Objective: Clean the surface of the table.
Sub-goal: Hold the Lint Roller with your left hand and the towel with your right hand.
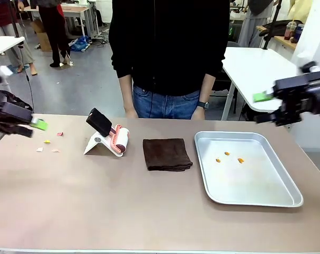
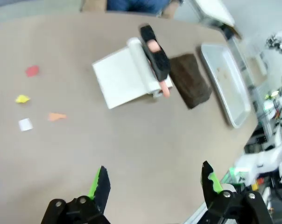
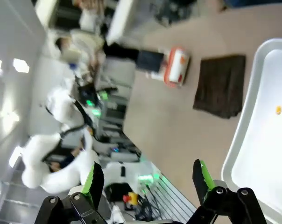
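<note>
My left pincer [image 2: 154,173] and right pincer [image 3: 148,170] hang wide open and empty at either end of the table [image 1: 149,206], which spreads before me. On it lie paper scraps [image 1: 49,144], a lint roller [image 1: 117,138], a brown cloth [image 1: 167,154] and a steel tray [image 1: 245,180].

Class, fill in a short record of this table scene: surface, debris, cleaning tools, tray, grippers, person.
surface: brown table
debris: four small paper scraps near its left end
tools: lint roller on a white stand; folded dark cloth beside it
tray: steel tray, right side, holding three orange bits
grippers: left gripper and right gripper both open, empty
person: person standing at the far side
</note>
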You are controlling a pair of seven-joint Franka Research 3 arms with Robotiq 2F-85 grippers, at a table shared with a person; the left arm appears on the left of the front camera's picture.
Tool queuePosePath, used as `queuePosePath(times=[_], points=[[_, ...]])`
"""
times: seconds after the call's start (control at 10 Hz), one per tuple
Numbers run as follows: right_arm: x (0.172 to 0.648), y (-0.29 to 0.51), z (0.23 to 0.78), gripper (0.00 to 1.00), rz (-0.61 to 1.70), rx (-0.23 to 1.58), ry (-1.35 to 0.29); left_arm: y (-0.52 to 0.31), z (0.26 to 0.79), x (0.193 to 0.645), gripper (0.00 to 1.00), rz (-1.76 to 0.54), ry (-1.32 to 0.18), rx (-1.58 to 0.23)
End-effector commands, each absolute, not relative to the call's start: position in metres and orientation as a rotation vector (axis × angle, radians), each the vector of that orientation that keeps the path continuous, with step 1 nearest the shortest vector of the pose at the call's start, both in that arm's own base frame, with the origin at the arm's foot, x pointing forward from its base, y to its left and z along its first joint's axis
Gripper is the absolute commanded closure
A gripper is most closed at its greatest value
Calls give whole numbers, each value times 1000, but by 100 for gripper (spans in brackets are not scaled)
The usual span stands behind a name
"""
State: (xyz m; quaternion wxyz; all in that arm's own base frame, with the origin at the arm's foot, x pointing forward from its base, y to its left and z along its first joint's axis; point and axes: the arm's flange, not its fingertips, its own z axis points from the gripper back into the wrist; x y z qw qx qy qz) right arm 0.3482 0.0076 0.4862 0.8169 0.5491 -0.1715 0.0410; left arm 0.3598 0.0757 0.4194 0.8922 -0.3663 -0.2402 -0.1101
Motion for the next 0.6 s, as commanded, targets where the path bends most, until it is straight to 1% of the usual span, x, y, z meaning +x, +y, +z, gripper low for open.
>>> queuePosePath(times=[0.0,0.2,0.5], points=[[318,-36,441,0,2,1265,-445,123,399,356,0,-159,-578,-883],[304,-70,424,0,-82,1289,-494,167,380,337,0,-74,-698,-1002],[299,-92,401,0,-238,1193,-505,175,370,326,0,11,-824,-1138]])
